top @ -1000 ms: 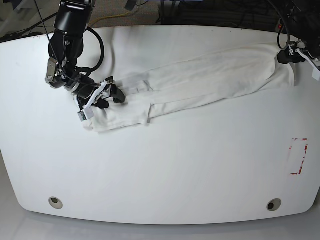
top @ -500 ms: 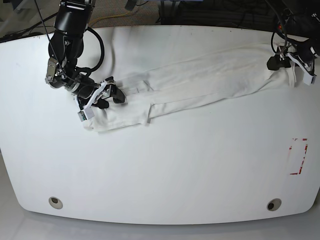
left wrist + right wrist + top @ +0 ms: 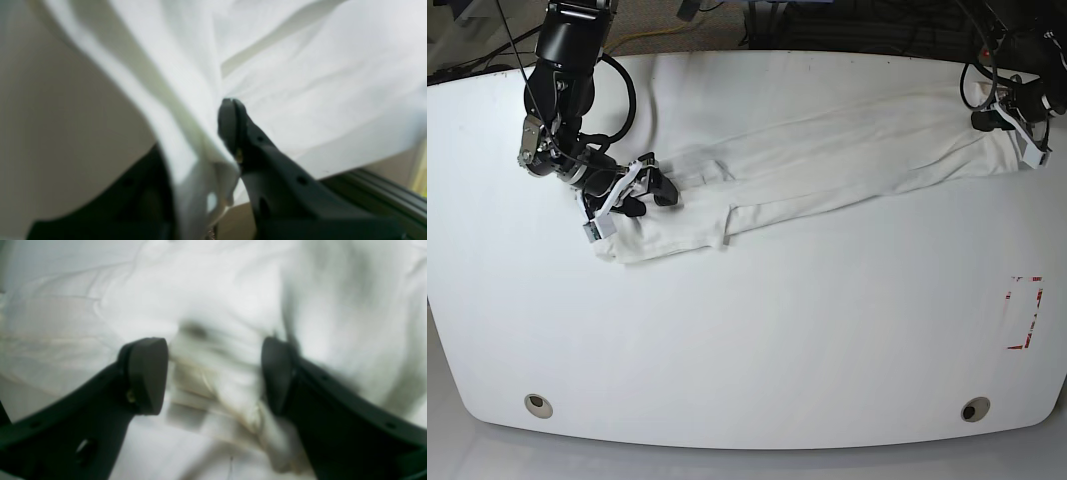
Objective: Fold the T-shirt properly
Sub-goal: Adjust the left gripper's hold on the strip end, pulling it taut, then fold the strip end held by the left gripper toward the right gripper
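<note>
The white T-shirt [image 3: 827, 165] lies in a long narrow band across the table, from lower left to upper right. My right gripper [image 3: 632, 195] is at its left end. In the right wrist view the gripper [image 3: 213, 373] is open, with its fingers [image 3: 146, 373] on either side of a bunch of blurred cloth [image 3: 217, 290]. My left gripper [image 3: 999, 118] is at the shirt's right end. In the left wrist view it [image 3: 196, 143] is shut on a fold of the cloth [image 3: 317, 83]. One finger [image 3: 233, 126] shows and the other is mostly hidden behind the cloth. No print shows.
The white table [image 3: 747, 350] has a red-marked rectangle [image 3: 1024, 312] at the right and two round holes [image 3: 539, 405] [image 3: 974, 409] near the front edge. Cables hang behind the far edge.
My left gripper has shifted about at the shirt's right end, and that end has been drawn a little up and to the right. The right arm and the shirt's left end have not moved.
</note>
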